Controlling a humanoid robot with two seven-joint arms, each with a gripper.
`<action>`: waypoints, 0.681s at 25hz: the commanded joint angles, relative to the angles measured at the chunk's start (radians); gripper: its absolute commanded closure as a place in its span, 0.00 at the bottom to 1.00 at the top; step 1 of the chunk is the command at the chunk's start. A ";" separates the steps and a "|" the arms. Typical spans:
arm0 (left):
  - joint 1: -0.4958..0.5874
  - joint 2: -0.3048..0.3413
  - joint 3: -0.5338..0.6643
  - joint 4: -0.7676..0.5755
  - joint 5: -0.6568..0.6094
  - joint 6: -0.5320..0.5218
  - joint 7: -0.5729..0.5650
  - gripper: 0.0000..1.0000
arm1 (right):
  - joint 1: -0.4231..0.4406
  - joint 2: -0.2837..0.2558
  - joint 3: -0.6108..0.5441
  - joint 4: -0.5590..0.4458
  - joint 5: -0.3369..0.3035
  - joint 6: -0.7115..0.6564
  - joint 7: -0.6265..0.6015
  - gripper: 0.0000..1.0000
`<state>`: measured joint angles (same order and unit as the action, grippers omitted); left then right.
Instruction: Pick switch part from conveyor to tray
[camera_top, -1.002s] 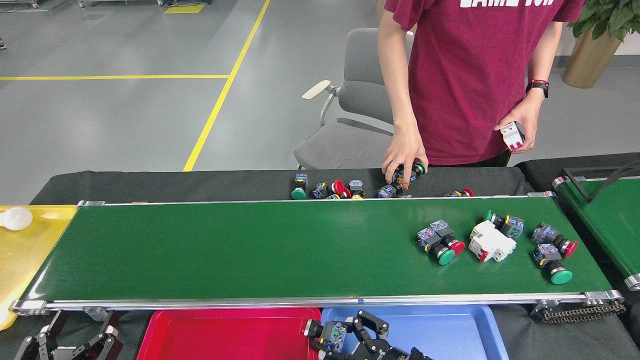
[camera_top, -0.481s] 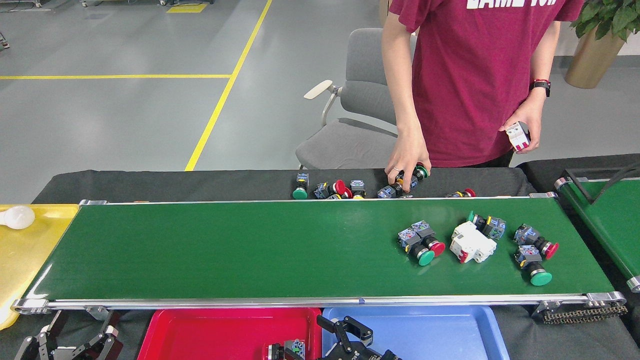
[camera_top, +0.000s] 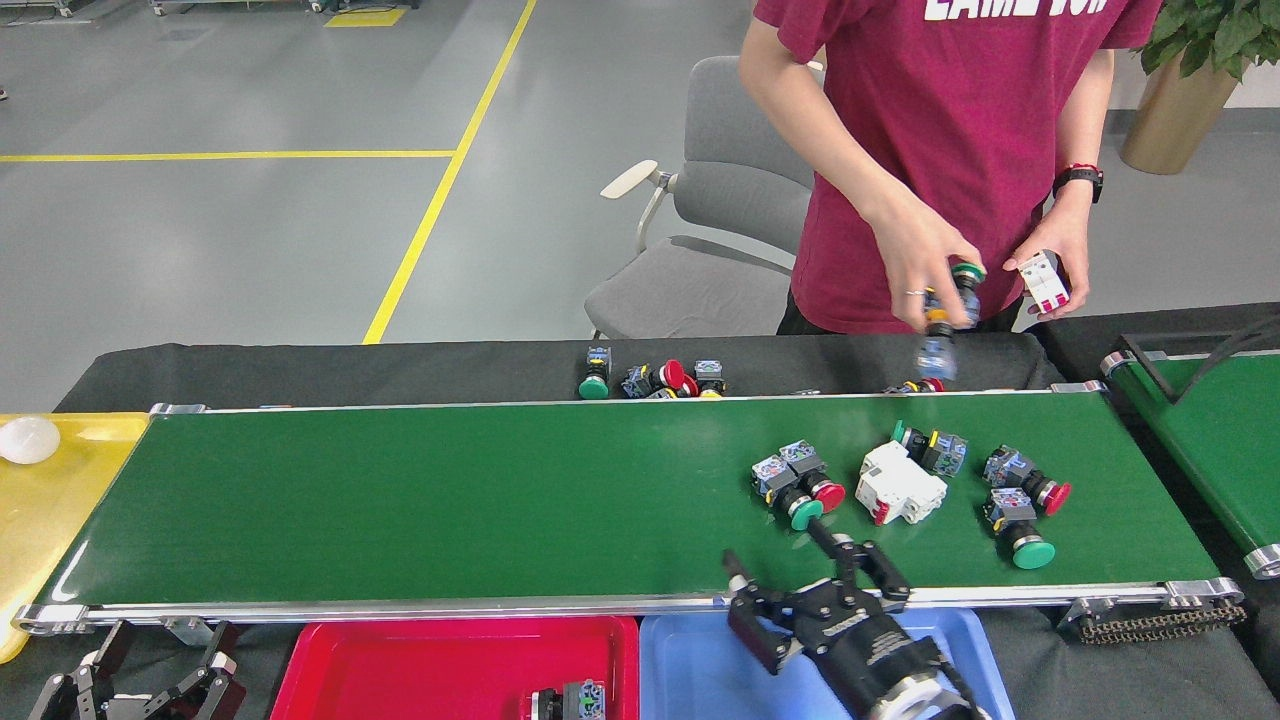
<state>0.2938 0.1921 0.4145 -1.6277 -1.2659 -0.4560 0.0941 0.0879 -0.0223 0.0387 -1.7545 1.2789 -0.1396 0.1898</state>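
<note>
Dark-green and flat, the long conveyor belt with silver aluminium side rails carries a cluster of switch parts toward its right end. At the cluster's left end is a pair of grey-bodied push-button switches, one with a green cap and one with a red cap, lying side by side and touching. Just right of them on the belt lies a white rectangular breaker block, with a small green-capped switch against its far side. Further right on the belt are a red-capped switch and a larger green-capped switch.

The right gripper, black with its fingers spread apart and empty, reaches over the belt's near rail, just short of the green-capped switch of the pair. The left gripper sits below the belt's left end at the frame's bottom edge; its fingers are spread apart.

Below the belt's near rail, a red plastic tray holds one switch part, and a blue plastic tray lies beside it. Beyond the belt's far rail, loose switches rest on black cloth, and a person in a maroon shirt holds a green-capped switch in one hand and a white block in the other.
</note>
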 joint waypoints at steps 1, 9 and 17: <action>-0.001 0.007 0.007 -0.014 0.000 0.002 0.004 0.00 | 0.023 -0.008 -0.074 -0.016 -0.001 0.015 -0.072 0.04; -0.001 0.007 0.009 -0.014 0.002 0.002 0.004 0.00 | 0.182 -0.008 -0.178 -0.016 -0.003 0.011 -0.184 0.04; -0.002 0.007 0.009 -0.014 0.002 0.002 0.003 0.00 | 0.173 -0.010 -0.177 -0.016 -0.001 0.009 -0.194 0.04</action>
<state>0.2942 0.1922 0.4177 -1.6286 -1.2658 -0.4560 0.0936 0.2734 -0.0248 -0.1343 -1.7552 1.2784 -0.1261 0.0051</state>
